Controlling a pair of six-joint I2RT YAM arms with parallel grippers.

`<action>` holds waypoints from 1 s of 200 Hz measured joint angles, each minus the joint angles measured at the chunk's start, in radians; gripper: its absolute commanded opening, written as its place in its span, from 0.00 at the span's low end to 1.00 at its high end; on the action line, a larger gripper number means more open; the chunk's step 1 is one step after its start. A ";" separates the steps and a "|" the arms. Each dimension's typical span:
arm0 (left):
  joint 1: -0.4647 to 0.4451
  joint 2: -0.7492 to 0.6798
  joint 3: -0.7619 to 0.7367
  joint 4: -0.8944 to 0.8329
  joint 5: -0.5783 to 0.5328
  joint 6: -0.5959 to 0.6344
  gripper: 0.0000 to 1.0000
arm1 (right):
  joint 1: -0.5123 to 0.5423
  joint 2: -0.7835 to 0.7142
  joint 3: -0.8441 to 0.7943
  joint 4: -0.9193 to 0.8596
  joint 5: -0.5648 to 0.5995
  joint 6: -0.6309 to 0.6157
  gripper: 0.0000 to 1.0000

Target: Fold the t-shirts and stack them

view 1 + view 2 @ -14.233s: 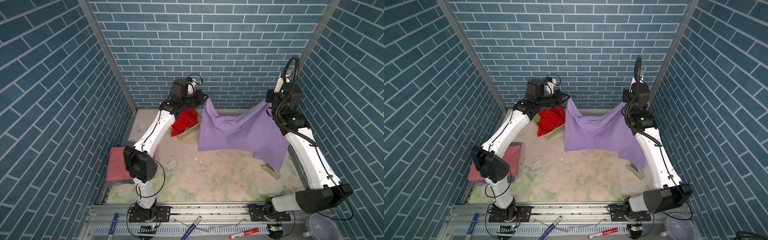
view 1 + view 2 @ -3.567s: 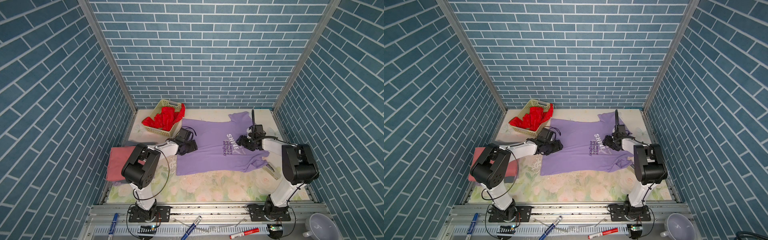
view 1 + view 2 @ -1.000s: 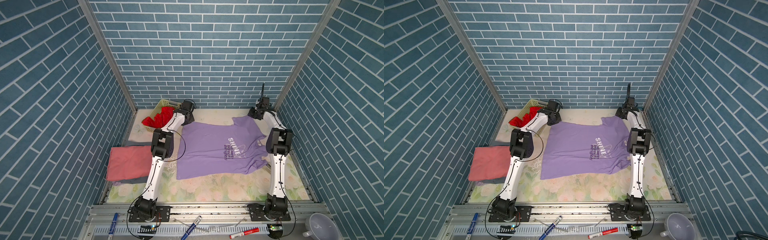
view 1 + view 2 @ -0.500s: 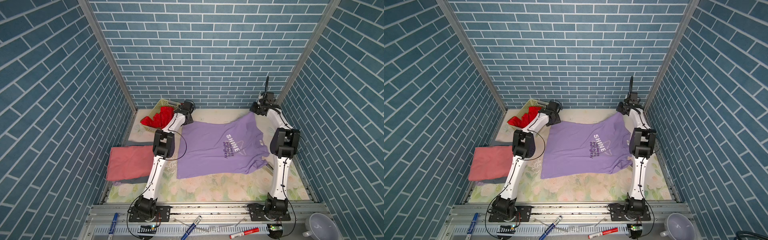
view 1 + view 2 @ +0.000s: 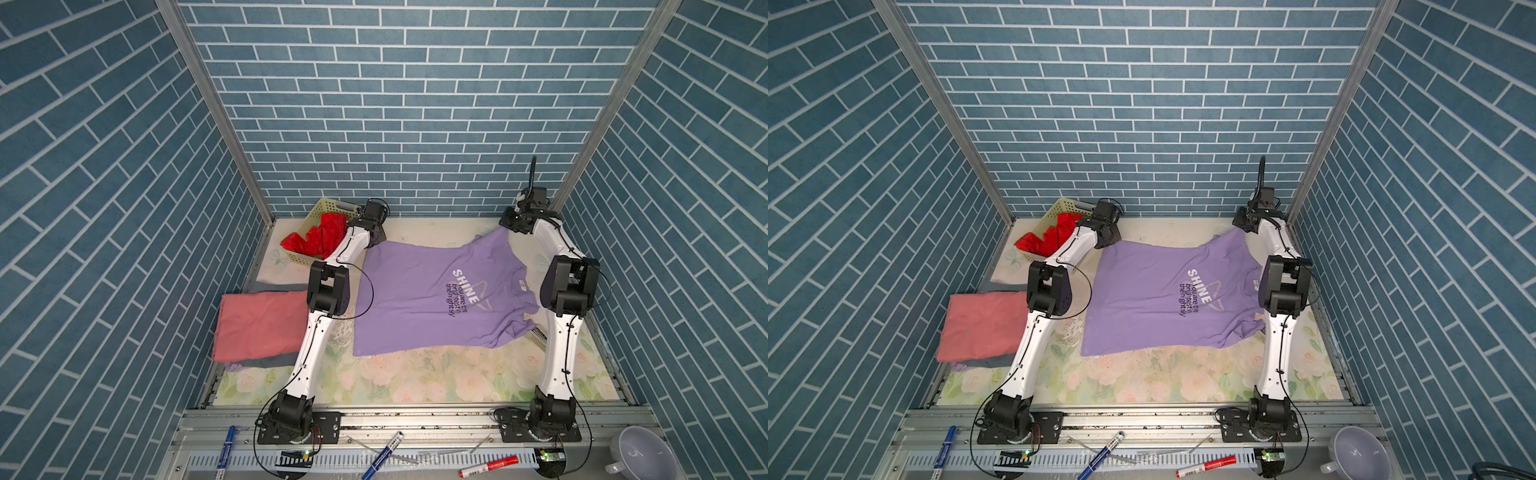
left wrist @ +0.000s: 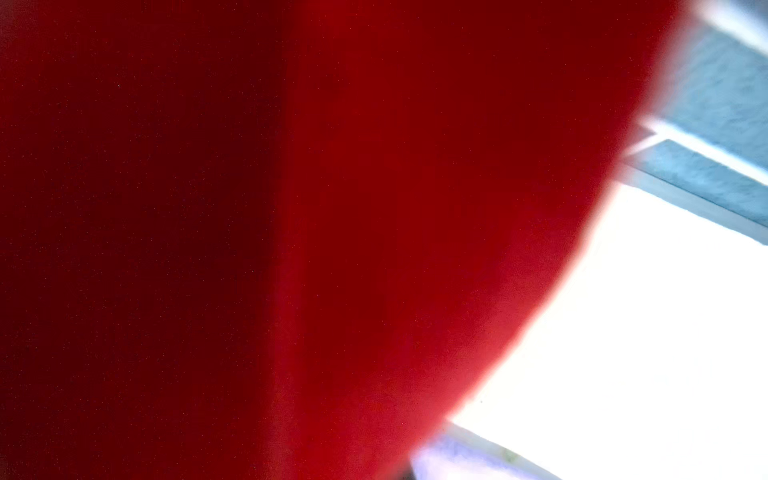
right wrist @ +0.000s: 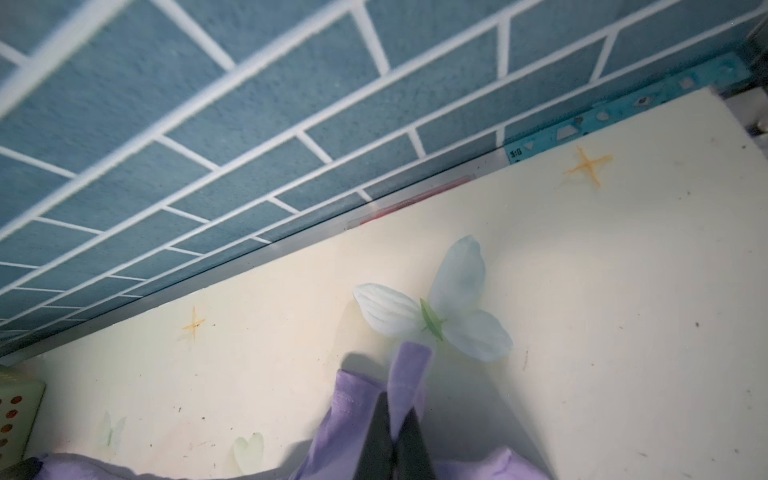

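The lilac t-shirt (image 5: 432, 295) (image 5: 1163, 295) with dark chest print lies spread flat on the table. My right gripper (image 7: 395, 415) is shut on its sleeve tip (image 7: 409, 365) at the far right corner (image 5: 510, 226). My left gripper (image 5: 376, 237) sits at the shirt's far left corner beside the basket. The red t-shirt (image 6: 291, 208) fills the left wrist view and hides the jaws. A strip of lilac cloth (image 6: 457, 461) shows at that view's edge. The red t-shirt (image 5: 320, 239) spills out of the basket. The folded salmon-pink t-shirt (image 5: 259, 324) lies on the grey one (image 5: 266, 360) at the left.
The pale yellow basket (image 5: 322, 205) stands in the far left corner against the brick walls. A flat object (image 5: 538, 336) pokes out under the shirt's right side. Markers (image 5: 382, 455) and a pale bowl (image 5: 642, 457) lie beyond the front rail.
The right gripper has lowered the shirt from the air onto the table. The left gripper has come down to the shirt's far left corner.
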 measured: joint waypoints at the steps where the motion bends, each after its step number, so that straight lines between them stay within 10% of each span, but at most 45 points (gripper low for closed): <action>1: 0.000 -0.001 -0.001 0.001 0.000 0.000 0.00 | 0.000 0.000 0.003 -0.001 0.000 0.000 0.00; 85: 0.029 -0.224 -0.258 0.205 -0.005 0.040 0.00 | 0.000 -0.025 0.075 0.002 0.011 -0.043 0.00; 160: 0.039 -0.663 -0.973 0.568 -0.001 -0.015 0.11 | 0.032 -0.618 -0.695 0.163 0.090 0.005 0.00; 178: 0.042 -0.761 -1.128 0.601 -0.006 -0.045 0.50 | 0.084 -0.788 -0.914 0.172 0.196 0.060 0.69; 200: 0.042 -0.875 -1.287 0.612 -0.017 -0.089 0.65 | 0.138 -0.925 -1.123 0.156 0.313 0.136 0.81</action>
